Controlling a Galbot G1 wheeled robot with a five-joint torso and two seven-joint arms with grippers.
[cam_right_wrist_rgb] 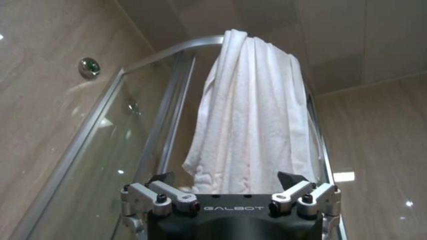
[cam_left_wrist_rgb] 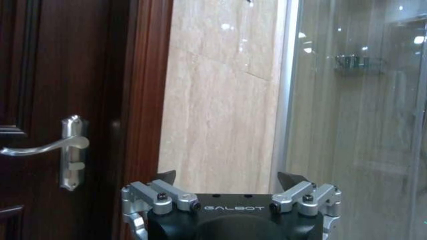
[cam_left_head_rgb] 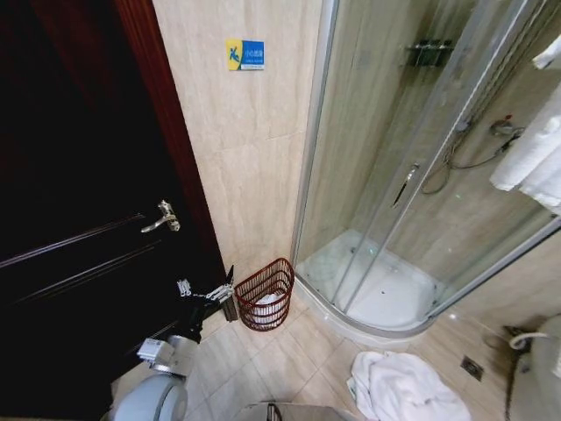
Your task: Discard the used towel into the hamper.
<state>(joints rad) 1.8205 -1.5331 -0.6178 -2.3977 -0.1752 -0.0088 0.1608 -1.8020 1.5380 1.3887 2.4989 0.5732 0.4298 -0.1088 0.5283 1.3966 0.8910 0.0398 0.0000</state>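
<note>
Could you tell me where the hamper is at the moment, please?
In the head view the hamper stands on the floor against the tiled wall, between the dark door and the shower enclosure, lower down than the left gripper.

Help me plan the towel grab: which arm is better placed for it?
Right, probably. The right gripper is open, facing the white towel draped over the shower rail. The left gripper sits at about door-handle height, facing the wall.

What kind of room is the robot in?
A bathroom, most likely. There is a glass shower stall, a white towel draped over its top rail, and a wire hamper on the tiled floor.
</note>
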